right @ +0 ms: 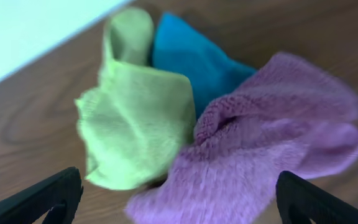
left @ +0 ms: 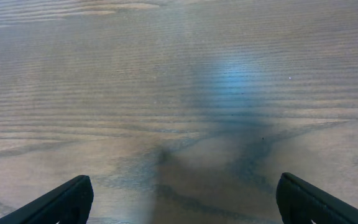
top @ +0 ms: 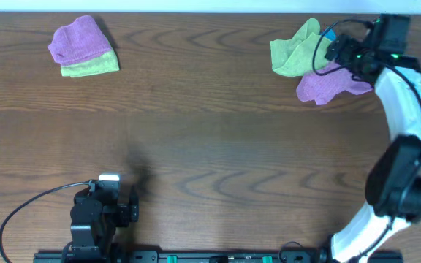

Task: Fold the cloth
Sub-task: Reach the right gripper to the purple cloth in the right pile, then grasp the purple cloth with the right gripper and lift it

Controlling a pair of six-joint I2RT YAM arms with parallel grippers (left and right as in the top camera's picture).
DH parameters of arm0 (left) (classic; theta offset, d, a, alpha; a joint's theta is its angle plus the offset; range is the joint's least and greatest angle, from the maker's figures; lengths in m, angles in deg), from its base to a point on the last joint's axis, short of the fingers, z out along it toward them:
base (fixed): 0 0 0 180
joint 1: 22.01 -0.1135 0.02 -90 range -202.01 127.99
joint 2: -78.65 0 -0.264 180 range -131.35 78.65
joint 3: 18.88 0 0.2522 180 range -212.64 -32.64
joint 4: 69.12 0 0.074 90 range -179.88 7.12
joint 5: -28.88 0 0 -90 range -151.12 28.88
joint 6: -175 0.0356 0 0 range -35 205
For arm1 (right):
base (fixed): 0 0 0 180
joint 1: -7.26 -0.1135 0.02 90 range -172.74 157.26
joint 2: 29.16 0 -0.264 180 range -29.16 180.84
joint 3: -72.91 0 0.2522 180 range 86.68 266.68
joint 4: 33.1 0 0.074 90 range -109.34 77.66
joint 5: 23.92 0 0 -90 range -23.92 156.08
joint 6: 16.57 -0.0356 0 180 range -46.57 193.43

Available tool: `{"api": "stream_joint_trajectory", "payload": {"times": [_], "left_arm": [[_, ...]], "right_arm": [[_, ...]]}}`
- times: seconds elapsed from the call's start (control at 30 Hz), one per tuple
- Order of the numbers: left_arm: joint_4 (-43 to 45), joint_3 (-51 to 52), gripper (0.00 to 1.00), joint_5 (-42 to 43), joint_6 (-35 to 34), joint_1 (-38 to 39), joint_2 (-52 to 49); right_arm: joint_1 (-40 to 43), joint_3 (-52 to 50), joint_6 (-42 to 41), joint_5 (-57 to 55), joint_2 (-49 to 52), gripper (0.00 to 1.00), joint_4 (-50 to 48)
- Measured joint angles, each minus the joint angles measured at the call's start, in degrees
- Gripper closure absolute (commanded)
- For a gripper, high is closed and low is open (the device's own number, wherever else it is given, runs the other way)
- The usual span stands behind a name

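Note:
The purple cloth (top: 329, 85) lies crumpled at the back right of the table, touching a lime-green cloth (top: 294, 51) and a blue cloth (top: 330, 34). In the right wrist view the purple cloth (right: 272, 143) fills the lower right, and its white tag is hidden. My right gripper (top: 342, 55) hovers over this pile. Its fingers are open (right: 178, 198), wide apart either side of the purple cloth's near edge, and hold nothing. My left gripper (top: 126, 204) rests at the front left, open and empty over bare wood (left: 182, 199).
A second purple cloth (top: 79, 40) lies folded on a lime-green cloth (top: 92, 67) at the back left. In the right wrist view the green cloth (right: 135, 118) and blue cloth (right: 197, 59) sit beyond the purple one. The table's back edge runs just behind the pile.

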Motion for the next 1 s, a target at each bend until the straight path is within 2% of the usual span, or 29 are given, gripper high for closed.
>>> {"api": "stream_joint_trajectory", "payload": {"times": [0.13,0.27,0.3,0.43,0.47,0.53,0.8,1.0], "left_arm": [[0.0,0.0,0.04,0.0,0.0,0.0,0.0],[0.0,0.0,0.05,0.0,0.0,0.0,0.0],[0.0,0.0,0.05,0.0,0.0,0.0,0.0],[0.0,0.0,0.05,0.0,0.0,0.0,0.0],[0.0,0.0,0.05,0.0,0.0,0.0,0.0],[0.0,0.0,0.05,0.0,0.0,0.0,0.0],[0.0,0.0,0.05,0.0,0.0,0.0,0.0],[0.0,0.0,0.04,0.0,0.0,0.0,0.0]], "right_arm": [[-1.0,0.0,-1.6,-0.2,4.5,0.04,-1.4],[-1.5,0.0,-2.9,-0.5,6.2,0.21,-1.3],[-1.5,0.0,-3.3,-0.9,6.3,0.32,-1.4],[-1.5,0.0,-3.9,-1.7,6.3,0.68,-1.2],[-1.5,0.0,-3.7,-1.7,6.3,0.82,-1.1],[-1.5,0.0,-3.7,-1.8,6.3,0.98,-0.6],[-1.5,0.0,-3.7,-3.8,4.0,0.98,4.3],[-1.5,0.0,-1.6,-6.7,-7.8,0.98,10.7]]}}
